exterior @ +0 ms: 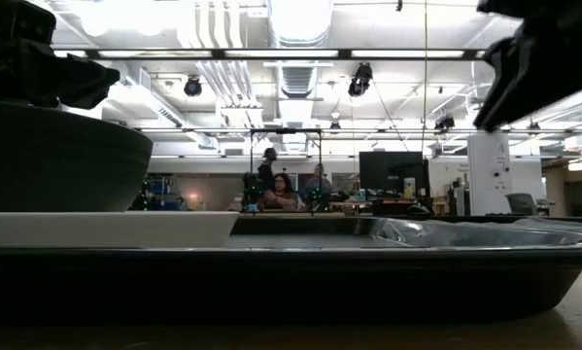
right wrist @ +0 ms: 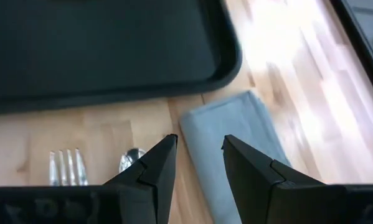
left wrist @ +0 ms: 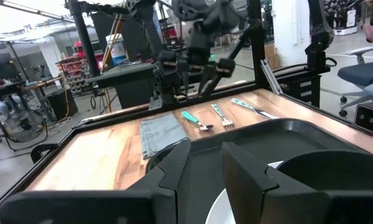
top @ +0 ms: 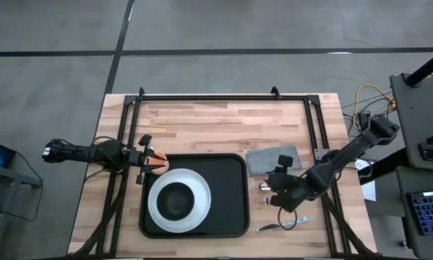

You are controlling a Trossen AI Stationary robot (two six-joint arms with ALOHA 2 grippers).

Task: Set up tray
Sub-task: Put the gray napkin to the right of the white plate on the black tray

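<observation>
Black tray (top: 230,188) lying flat on the wooden worktop (top: 202,123), carrying a white plate (top: 178,200) with a dark bowl (top: 176,201) on its left half. Left end effector (top: 149,162) above the tray's far-left corner, fingers narrowly parted, holding nothing. Right end effector (top: 274,189) over the grey napkin (top: 272,159), fork (left wrist: 220,114) and spoon (left wrist: 196,121) beside the tray, fingers apart, empty
</observation>
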